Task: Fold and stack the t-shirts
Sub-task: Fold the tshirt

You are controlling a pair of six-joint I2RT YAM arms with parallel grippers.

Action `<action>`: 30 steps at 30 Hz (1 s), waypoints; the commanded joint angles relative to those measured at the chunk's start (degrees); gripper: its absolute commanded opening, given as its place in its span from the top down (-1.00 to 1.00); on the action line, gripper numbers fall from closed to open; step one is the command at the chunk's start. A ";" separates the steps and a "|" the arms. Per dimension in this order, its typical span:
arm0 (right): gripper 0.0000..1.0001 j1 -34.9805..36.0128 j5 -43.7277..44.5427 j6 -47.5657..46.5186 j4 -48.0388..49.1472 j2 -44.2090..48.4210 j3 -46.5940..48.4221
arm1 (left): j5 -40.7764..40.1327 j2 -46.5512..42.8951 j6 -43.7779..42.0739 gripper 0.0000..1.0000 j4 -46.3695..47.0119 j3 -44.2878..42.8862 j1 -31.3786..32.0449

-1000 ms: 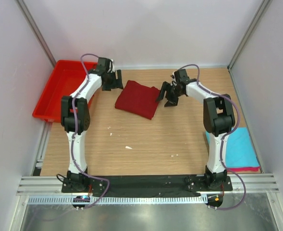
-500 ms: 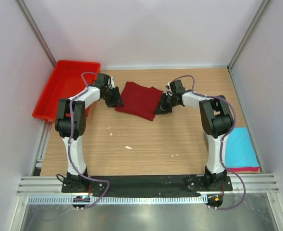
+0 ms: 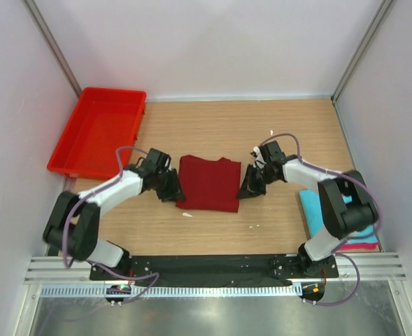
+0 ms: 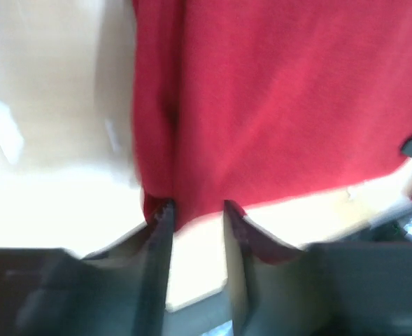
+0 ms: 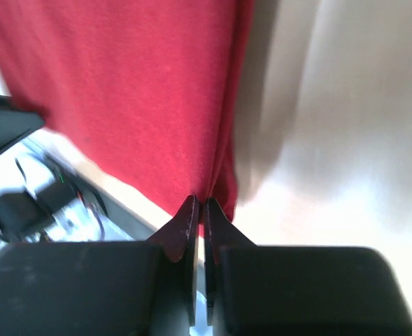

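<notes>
At mid-frame lies the shirt (image 3: pixel 206 183), soft and light, best held by its edges. Right gripper (image 3: pixel 247 190) pinches one; left gripper (image 3: pixel 173 190) is narrow, grip unclear.

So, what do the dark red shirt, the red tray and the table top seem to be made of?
The maroon t-shirt looks like soft, matte cloth, since it lies in limp folded layers. The red tray is probably rigid plastic, slightly glossy, with a raised moulded rim. The table shows a wood-grain surface, perhaps laminate, with a dull finish.
</notes>
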State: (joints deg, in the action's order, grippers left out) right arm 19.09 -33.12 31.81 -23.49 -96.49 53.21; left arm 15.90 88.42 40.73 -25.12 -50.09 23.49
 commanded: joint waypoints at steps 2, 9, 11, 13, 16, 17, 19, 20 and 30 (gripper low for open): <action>0.57 0.60 0.42 -1.31 -6.74 12.27 -7.50 | -3.07 -14.31 10.24 0.05 -3.87 6.49 3.76; -0.09 -1.24 13.59 -8.94 -17.11 7.49 6.60 | -7.75 -8.39 -3.00 -0.33 -11.28 -8.59 1.40; -0.11 -1.95 15.35 -10.10 -17.73 4.41 10.23 | -5.62 -3.57 -5.39 -0.26 -9.78 -12.47 0.77; -0.13 -2.91 16.07 -11.16 -17.74 1.93 14.19 | -5.09 1.37 -8.55 -0.22 -9.59 -19.50 0.68; -0.13 -3.62 15.90 -11.68 -17.21 -3.08 17.27 | -4.83 9.91 -10.66 -0.19 -8.89 -26.89 0.60; -0.10 -4.15 15.98 -11.77 -16.60 -4.48 17.63 | -4.83 13.49 -10.93 -0.19 -8.80 -28.30 0.60; -0.07 -4.59 15.72 -11.69 -15.89 -5.81 18.42 | -4.74 16.42 -11.98 -0.20 -8.98 -32.08 0.51; -0.02 -4.94 15.29 -11.77 -15.37 -6.34 18.68 | -4.56 17.91 -12.25 -0.18 -9.59 -33.22 0.51; 0.15 -5.12 9.66 -8.88 -11.23 -10.47 19.56 | -5.62 23.20 -12.34 0.08 -11.44 -37.37 0.51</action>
State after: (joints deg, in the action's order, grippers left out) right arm 13.93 -21.30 21.67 -37.63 -106.89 70.08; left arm 10.31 111.28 29.47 -35.90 -84.77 24.23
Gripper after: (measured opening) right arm 0.427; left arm 0.465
